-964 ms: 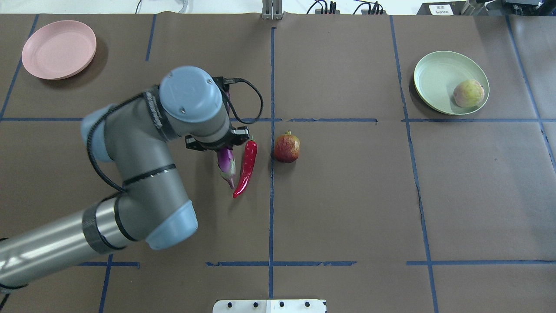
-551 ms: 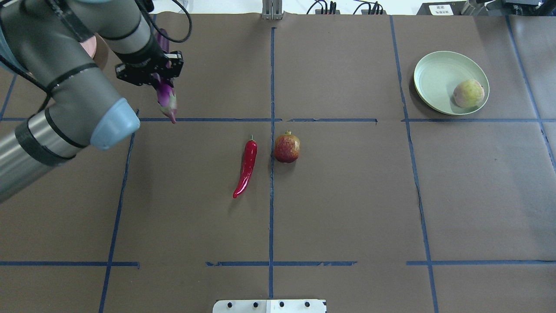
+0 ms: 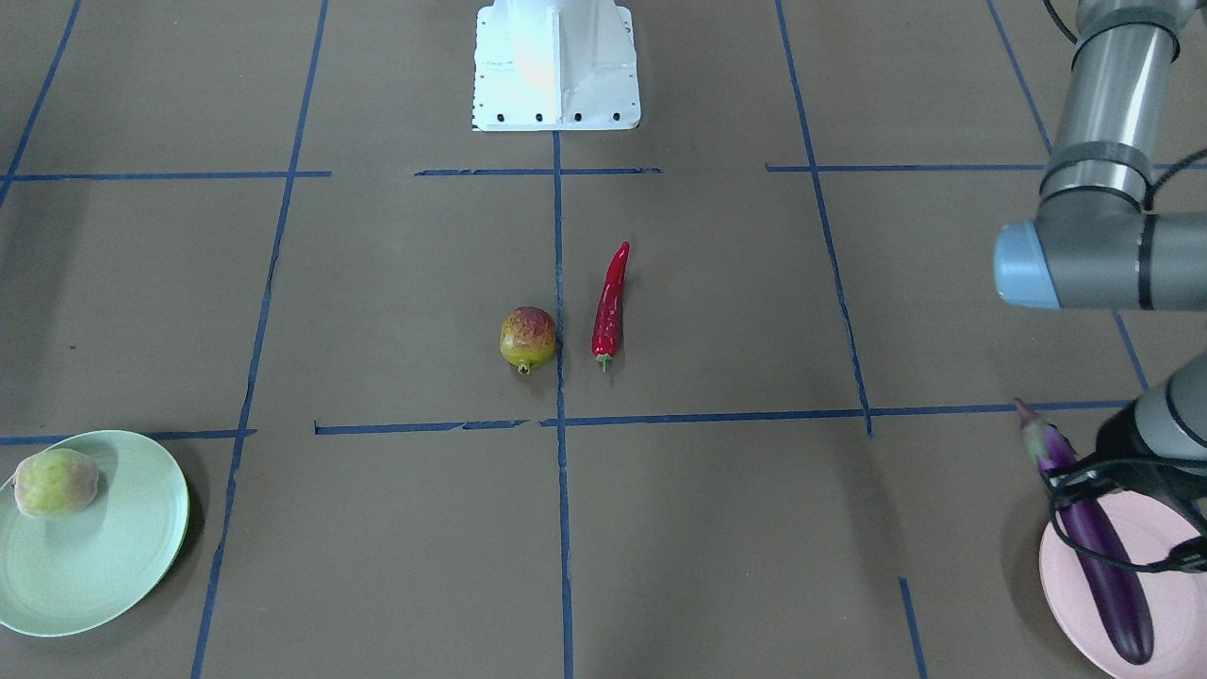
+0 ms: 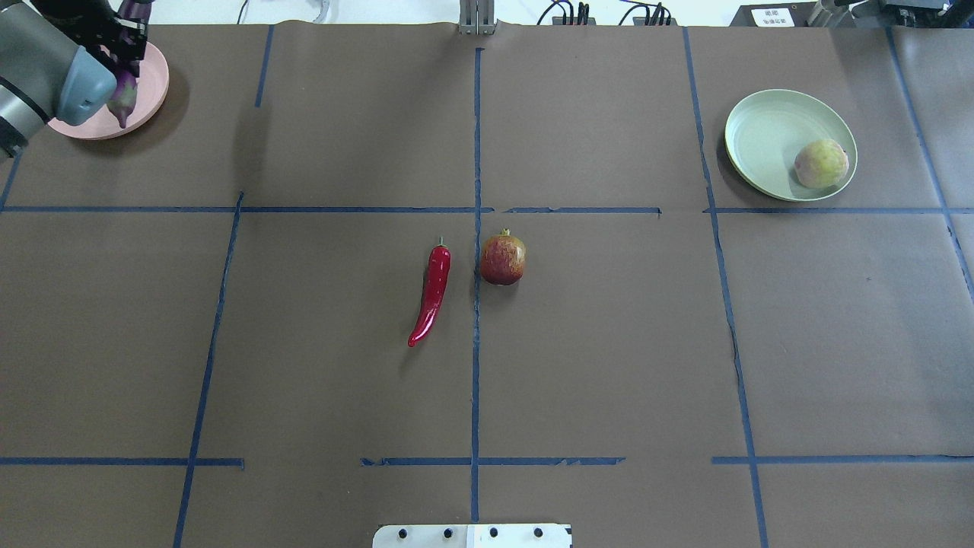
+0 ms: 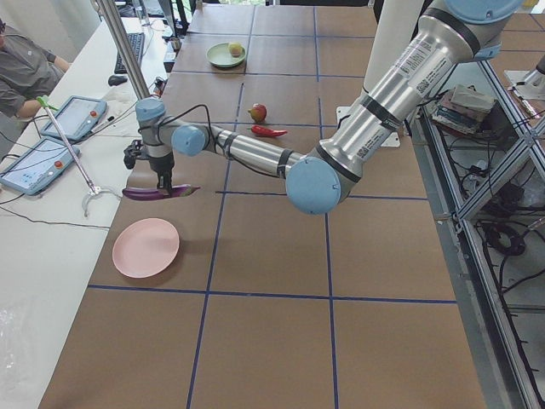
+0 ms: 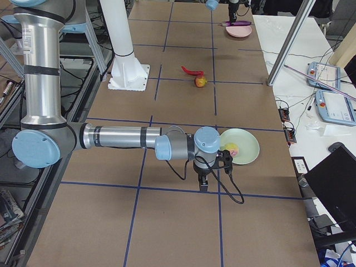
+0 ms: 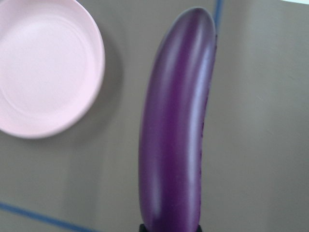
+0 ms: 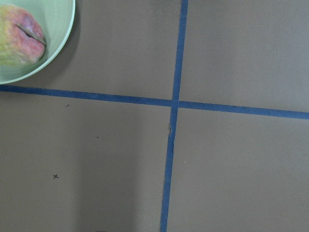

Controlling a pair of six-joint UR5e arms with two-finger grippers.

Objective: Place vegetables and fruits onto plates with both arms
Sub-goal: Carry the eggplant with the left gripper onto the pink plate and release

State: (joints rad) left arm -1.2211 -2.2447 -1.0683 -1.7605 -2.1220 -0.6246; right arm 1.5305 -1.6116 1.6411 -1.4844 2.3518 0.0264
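My left gripper [image 5: 162,181] is shut on the purple eggplant [image 3: 1086,528] and holds it level in the air by the pink plate [image 3: 1169,604]. In the left wrist view the eggplant [image 7: 176,145] hangs beside the plate [image 7: 43,67], not over its middle. The red chili [image 4: 431,293] and the red-and-yellow fruit [image 4: 503,259] lie side by side at the table's middle. The pale yellow-green fruit [image 4: 821,164] sits in the mint plate [image 4: 761,129]. My right gripper [image 6: 203,182] points down beside the mint plate [image 6: 247,146]; it is open.
Blue tape lines cross the brown table cover. The white base block [image 3: 556,66] stands at the robot's edge. Tablets and an operator [image 5: 25,68] are at a side bench beyond the pink plate.
My left arm lifted the eggplant from beside the chili and carried it to the far left, up to the pink plate. The chili and both fruits stayed put.
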